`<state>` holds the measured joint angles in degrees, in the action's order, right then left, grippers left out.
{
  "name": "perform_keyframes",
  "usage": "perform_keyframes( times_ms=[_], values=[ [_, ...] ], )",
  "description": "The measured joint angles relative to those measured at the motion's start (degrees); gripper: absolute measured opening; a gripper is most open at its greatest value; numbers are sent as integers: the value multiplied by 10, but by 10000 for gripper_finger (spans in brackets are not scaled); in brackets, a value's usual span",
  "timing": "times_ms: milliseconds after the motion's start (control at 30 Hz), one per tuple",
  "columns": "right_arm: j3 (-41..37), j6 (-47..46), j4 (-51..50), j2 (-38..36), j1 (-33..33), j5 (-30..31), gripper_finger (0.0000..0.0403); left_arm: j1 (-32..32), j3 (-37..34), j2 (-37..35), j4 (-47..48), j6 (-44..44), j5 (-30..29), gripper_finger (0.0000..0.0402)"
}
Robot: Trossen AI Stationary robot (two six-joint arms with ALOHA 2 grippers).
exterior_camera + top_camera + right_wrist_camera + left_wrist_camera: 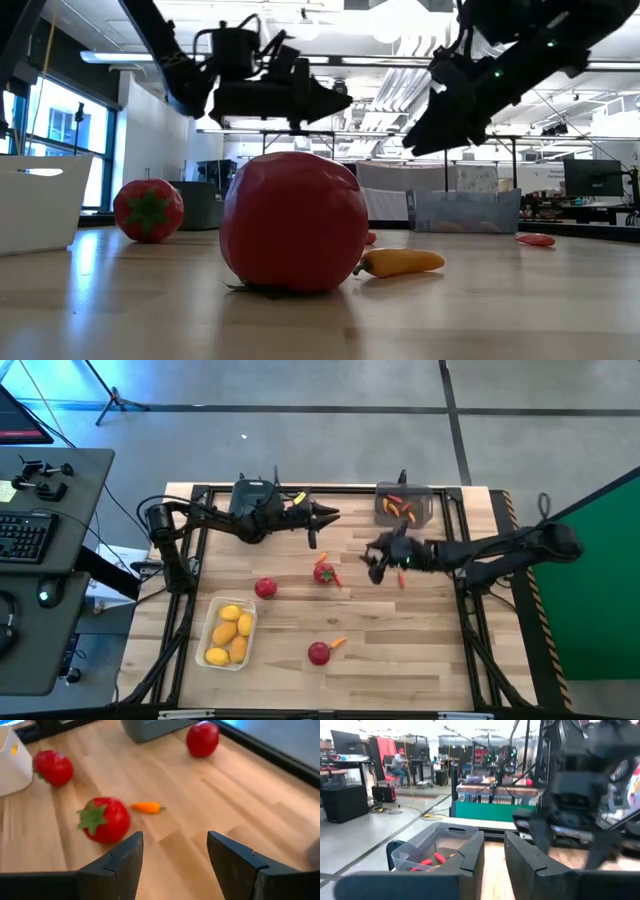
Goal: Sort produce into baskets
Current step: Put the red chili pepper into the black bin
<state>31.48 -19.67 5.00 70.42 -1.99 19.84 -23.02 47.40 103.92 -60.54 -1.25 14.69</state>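
High view: the wooden counter fills the centre of the frame. The left pincer hangs above the counter in the upper middle; in the left wrist view its fingers stand close together with a slim gap and nothing visible between them. The right pincer hangs just right of centre; in the right wrist view its fingers stand well apart and hold nothing. The white tray, lower left, carries several yellow-orange lemon pieces. The translucent grey bin, at the upper middle-right edge, contains thin red and orange pepper pieces. The dark bin sits at the upper edge, partly hidden beneath the left arm. Three red tomatoes lie loose on the counter: one left of centre, one at centre with a small red pepper piece just beside it, and one lower centre with an orange pepper piece just beside it.
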Motion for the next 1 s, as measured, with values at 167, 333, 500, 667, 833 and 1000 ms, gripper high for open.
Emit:
perform_keyframes(
  times_ms=[167, 333, 500, 667, 833, 1000],
  values=[
    [-4, -37, 100, 92, 77, 50, 211, -8, -54, 0, -99, -36, 12, 21],
    [-5, -58, 163, 192, 126, 118, 211, -11, -80, 0, -134, -53, 12, 1],
    [3, -63, 253, 267, 141, 117, 211, -11, -82, 0, -129, -61, 13, 3],
    [52, -63, 237, 333, 137, 92, 211, -11, -82, 0, -129, -61, 12, 3],
    [86, -86, 213, 377, 126, 76, 196, -13, -82, 0, -130, -61, 12, 3],
    [87, -100, 209, 378, 120, 75, 141, -13, -82, 0, -129, -61, 12, 3]
  ],
)
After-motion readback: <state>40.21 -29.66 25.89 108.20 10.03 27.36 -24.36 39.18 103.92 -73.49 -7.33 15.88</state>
